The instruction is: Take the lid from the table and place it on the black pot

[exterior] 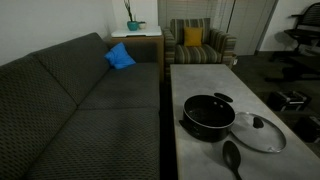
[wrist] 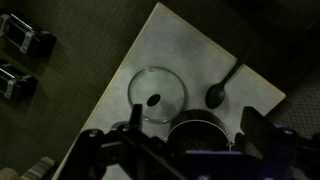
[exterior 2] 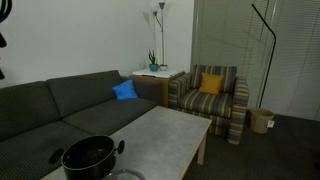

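The round glass lid (exterior: pixel 258 132) with its dark centre knob lies flat on the grey table (exterior: pixel 195 82), right beside the black pot (exterior: pixel 208 115). In the wrist view the lid (wrist: pixel 158 92) lies just past the pot (wrist: pixel 198 138). My gripper (wrist: pixel 193 118) hangs high above the pot's rim, open, with nothing between its fingers (wrist: pixel 135 116). It touches neither pot nor lid. An exterior view shows the pot (exterior 2: pixel 88 157) at the near end of the table (exterior 2: pixel 165 135). The gripper is out of frame in one exterior view and partly visible at the left edge of the other.
A black spoon (exterior: pixel 232 157) lies on the table close to the lid and pot, also seen in the wrist view as the spoon (wrist: pixel 215 95). A dark sofa (exterior: pixel 80 100) runs along one long side of the table. A striped armchair (exterior: pixel 198 42) stands beyond the far end.
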Robot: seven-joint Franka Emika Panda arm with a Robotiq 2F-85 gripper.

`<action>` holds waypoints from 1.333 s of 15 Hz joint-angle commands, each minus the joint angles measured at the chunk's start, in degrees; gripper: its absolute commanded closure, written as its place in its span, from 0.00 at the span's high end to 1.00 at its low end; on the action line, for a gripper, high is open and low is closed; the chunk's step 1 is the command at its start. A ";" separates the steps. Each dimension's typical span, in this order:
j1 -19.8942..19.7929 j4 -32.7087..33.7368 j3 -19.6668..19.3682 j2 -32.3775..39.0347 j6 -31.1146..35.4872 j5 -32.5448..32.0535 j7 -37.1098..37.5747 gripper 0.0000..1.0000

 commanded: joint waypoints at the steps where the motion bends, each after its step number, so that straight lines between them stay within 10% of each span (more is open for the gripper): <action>1: 0.78 2.23 -0.87 7.12 1.77 4.45 -0.28 1.00; 8: -1.25 9.19 -3.49 27.96 13.79 18.54 1.30 1.00; 10: -2.39 15.58 -3.89 34.40 8.51 16.25 1.56 1.00; 11: -1.97 8.97 -2.88 27.27 11.39 16.82 1.33 1.00; 20: -4.79 17.70 -1.81 39.68 15.10 20.35 -0.76 1.00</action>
